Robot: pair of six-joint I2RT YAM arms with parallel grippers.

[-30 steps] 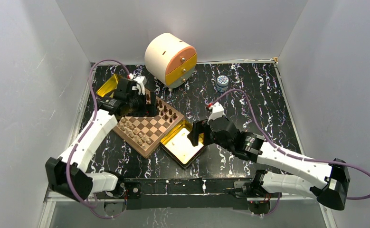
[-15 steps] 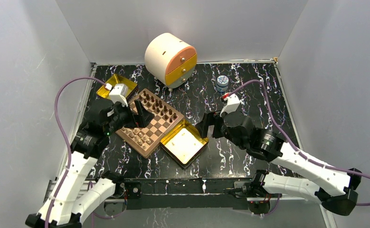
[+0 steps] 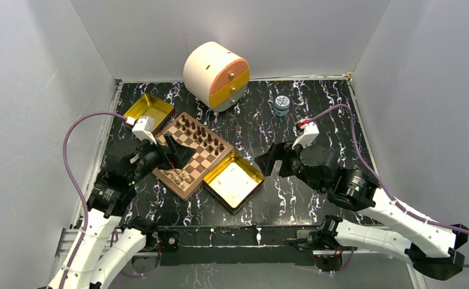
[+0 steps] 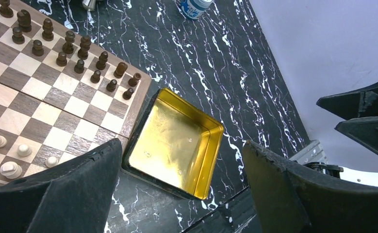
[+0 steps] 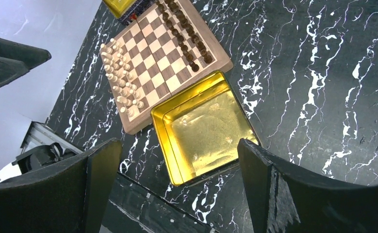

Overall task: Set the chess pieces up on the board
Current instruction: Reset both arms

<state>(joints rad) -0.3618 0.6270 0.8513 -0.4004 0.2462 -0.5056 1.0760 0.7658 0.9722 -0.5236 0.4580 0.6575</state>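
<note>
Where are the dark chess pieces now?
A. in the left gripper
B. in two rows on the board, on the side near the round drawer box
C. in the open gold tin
B: the dark chess pieces stand in two rows along the edge of the board nearest the round drawer box.
</note>
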